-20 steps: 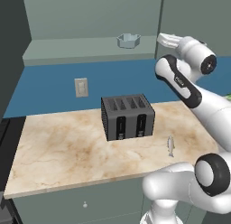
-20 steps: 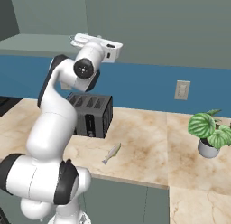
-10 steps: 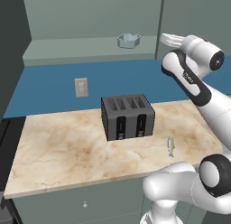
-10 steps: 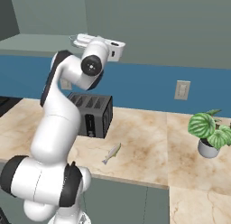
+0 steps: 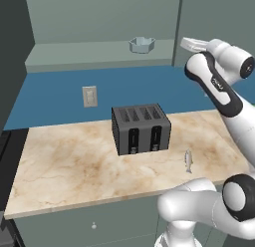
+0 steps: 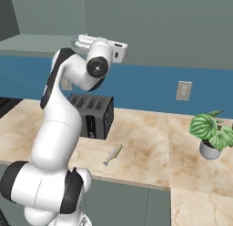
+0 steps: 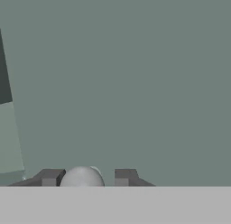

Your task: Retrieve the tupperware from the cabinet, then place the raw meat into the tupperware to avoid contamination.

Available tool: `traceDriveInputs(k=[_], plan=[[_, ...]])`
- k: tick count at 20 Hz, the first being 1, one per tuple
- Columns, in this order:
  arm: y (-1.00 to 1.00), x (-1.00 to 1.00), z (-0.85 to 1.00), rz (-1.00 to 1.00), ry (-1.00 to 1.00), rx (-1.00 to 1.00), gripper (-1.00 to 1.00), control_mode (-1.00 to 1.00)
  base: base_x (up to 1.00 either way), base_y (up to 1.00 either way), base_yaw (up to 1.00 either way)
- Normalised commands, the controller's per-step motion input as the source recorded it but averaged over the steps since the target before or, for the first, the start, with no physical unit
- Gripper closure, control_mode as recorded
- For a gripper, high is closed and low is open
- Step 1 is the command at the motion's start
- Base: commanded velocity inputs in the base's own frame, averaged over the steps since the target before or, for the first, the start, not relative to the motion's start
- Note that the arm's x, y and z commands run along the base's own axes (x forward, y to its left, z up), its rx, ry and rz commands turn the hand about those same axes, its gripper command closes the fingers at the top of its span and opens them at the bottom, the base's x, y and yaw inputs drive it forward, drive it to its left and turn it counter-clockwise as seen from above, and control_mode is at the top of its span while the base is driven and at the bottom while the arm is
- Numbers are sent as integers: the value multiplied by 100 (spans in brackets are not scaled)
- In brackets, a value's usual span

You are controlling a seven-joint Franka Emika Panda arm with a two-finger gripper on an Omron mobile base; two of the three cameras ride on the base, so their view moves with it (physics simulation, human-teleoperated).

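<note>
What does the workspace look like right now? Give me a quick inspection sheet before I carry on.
Surface: marble counter, bare across its left part.
Job's things: tupperware sits on the open cabinet shelf; raw meat lies on the counter to the right of the toaster, apart from it.
Clutter: dark four-slot toaster mid-counter; potted plant at the far right.
Grippers: gripper up at a grey-green cabinet door, its jaws on either side of a round pale knob; whether they pinch it cannot be told.
Cables: nothing seen.
Surroundings: blue backsplash with a wall outlet.
</note>
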Motion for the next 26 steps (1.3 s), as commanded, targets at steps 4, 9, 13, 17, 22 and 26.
traceDriveInputs(k=[4, 9, 13, 17, 22, 26], plan=[[-64, -26, 27, 5, 0, 7, 100, -100, 0, 0, 0], [-54, -27, 36, 2, 1, 7, 100, -100, 0, 0, 0], [-44, -26, 47, 0, 5, 4, 100, -100, 0, 0, 0], [-48, -28, 48, 0, 7, 1, 100, -100, 0, 0, 0], [-46, -21, 35, 0, 8, 0, 100, -100, 0, 0, 0], [-43, -24, 33, 0, 8, 0, 100, -100, 0, 0, 0]])
